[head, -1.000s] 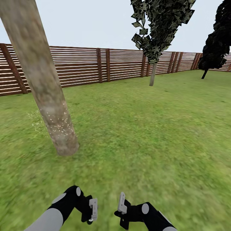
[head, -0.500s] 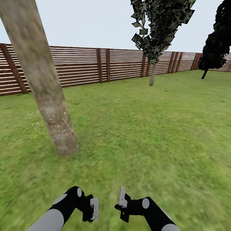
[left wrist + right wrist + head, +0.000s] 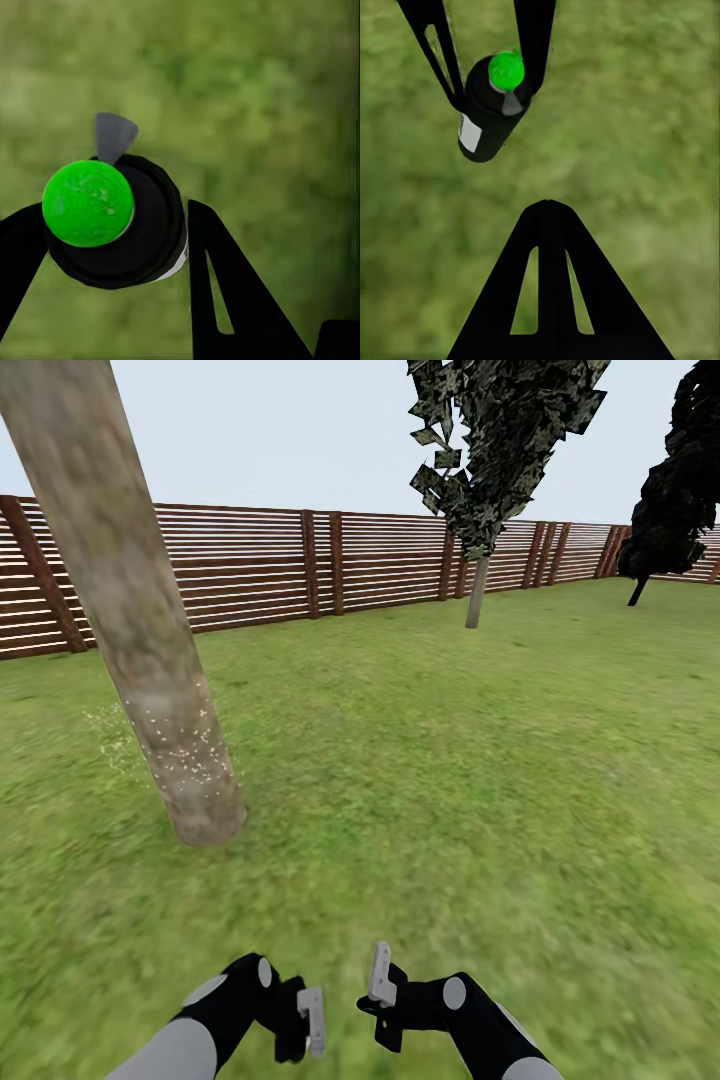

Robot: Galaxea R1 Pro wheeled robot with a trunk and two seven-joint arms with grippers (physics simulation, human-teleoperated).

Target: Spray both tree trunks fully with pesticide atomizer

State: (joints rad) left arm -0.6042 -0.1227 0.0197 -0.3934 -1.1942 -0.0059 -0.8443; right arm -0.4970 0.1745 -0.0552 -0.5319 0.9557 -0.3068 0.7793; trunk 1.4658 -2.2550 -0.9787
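One pesticide atomizer (image 3: 112,225), a dark bottle whose top shows green, sits clamped in the left claw (image 3: 305,1025), low and near over the lawn (image 3: 450,760). The right claw (image 3: 381,988) is just beside it, fingers closed, holding nothing. Three trees: the near left trunk (image 3: 150,660) carries whitish pesticide (image 3: 185,745) specks; the second trunk (image 3: 477,592) stands far, by the fence (image 3: 300,565); a dark third is at the right edge. Since half a second ago the left forearm has swung slightly rightward.

no readable text; bottle (image 3: 489,105) label blank.
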